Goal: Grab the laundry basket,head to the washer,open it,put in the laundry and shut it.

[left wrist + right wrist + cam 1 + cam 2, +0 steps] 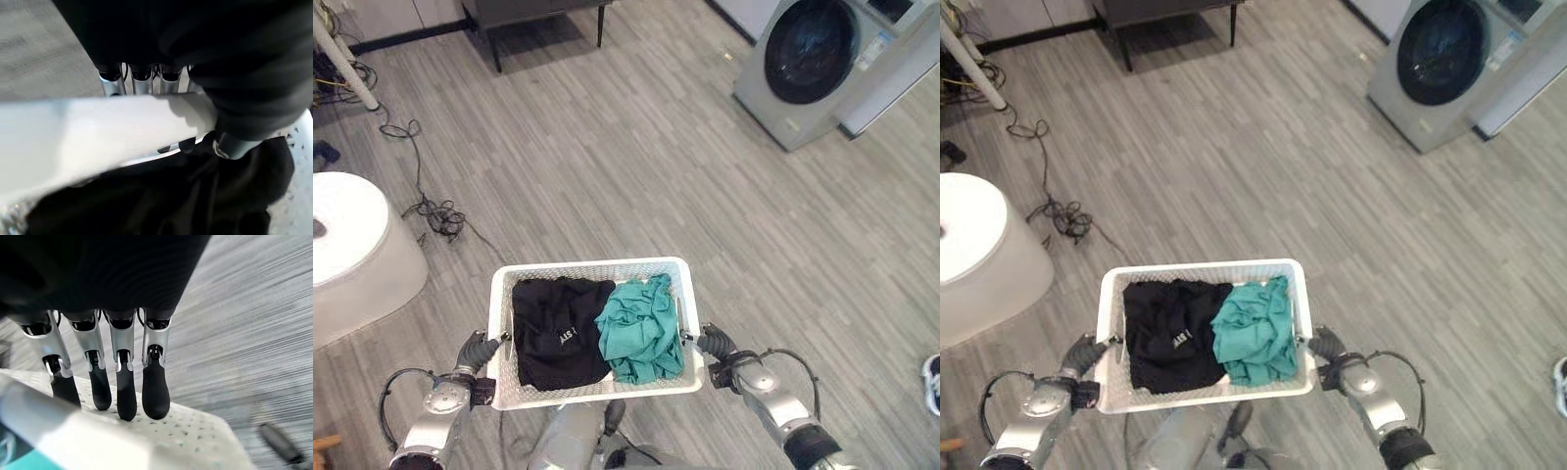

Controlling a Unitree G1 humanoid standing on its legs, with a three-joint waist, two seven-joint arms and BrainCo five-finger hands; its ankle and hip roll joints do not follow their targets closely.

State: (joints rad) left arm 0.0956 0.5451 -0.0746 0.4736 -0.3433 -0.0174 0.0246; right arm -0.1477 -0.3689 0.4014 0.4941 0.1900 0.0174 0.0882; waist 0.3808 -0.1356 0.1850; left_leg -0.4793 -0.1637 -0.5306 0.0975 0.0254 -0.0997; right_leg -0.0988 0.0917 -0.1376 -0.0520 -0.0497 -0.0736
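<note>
A white laundry basket (587,266) hangs in front of me above the floor, carried between both hands. Inside lie a black garment (558,333) on the left and a teal garment (641,333) on the right. My left hand (475,351) grips the basket's left rim: its fingers (142,81) run under the rim and the thumb (230,147) hooks inside by the black cloth. My right hand (717,343) is at the right side, with nearly straight fingers (155,391) pressed against the perforated wall below the rim. The grey washer (822,59) stands far ahead on the right, door shut.
A white rounded object (352,245) stands at the left, with tangled cables (435,215) on the floor beside it. Dark furniture on legs (538,20) is at the back. A person's shoe (932,382) shows at the right edge. Bare wooden floor lies between me and the washer.
</note>
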